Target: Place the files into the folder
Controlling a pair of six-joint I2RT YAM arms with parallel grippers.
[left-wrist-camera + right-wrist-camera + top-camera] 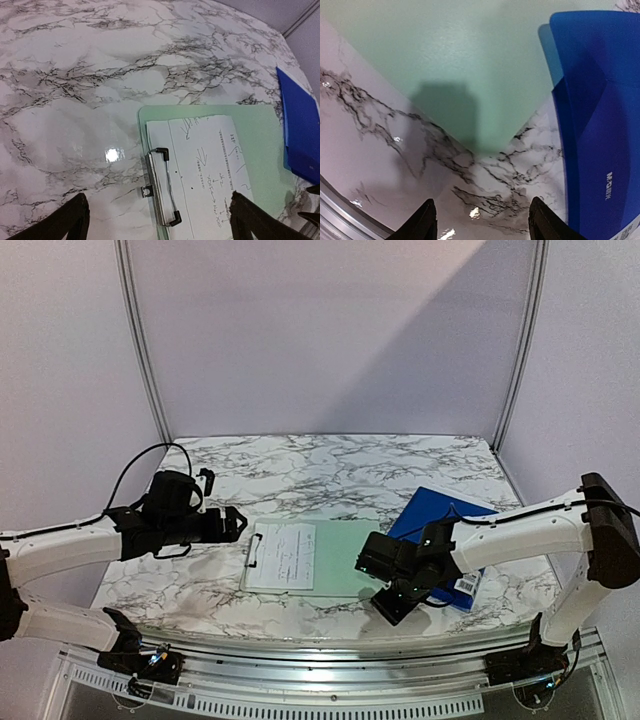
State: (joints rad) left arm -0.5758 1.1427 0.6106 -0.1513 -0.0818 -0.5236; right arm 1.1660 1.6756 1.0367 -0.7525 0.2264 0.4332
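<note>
While both arms reach in over the marble-patterned bench [330, 465], the white sheet [285, 556] lies flat on a pale green board [345, 555] at the middle of the bench. A metal clip [162, 189] pins the sheet along its 9 o'clock edge. In the left wrist view, lines of small print and a few handwritten marks show on the paper, too small to read. The sheet covers the 9 o'clock part of the board and leaves the 3 o'clock part bare green. The blue folder [432, 512] lies at 3 o'clock from the board, turned at an angle to it. One long edge of the folder overlaps the board's 3 o'clock edge, well apart from the sheet. A barcode sticker [467, 585] sits near the folder's 5 o'clock corner, and the right arm hides part of it from above. The left pincer [238, 524] hovers at 9 o'clock from the board, just beside the clip, and points toward 3 o'clock. Its fingers [75, 215] are spread wide with nothing between them. The right pincer [481, 206] hangs over the board's 5 o'clock corner, where green gives way to bare marble, with the folder just beside it at 3 o'clock. Its fingers are apart and grip nothing. It casts a dark shadow on the board below, and no view shows it touching the sheet or the folder.
</note>
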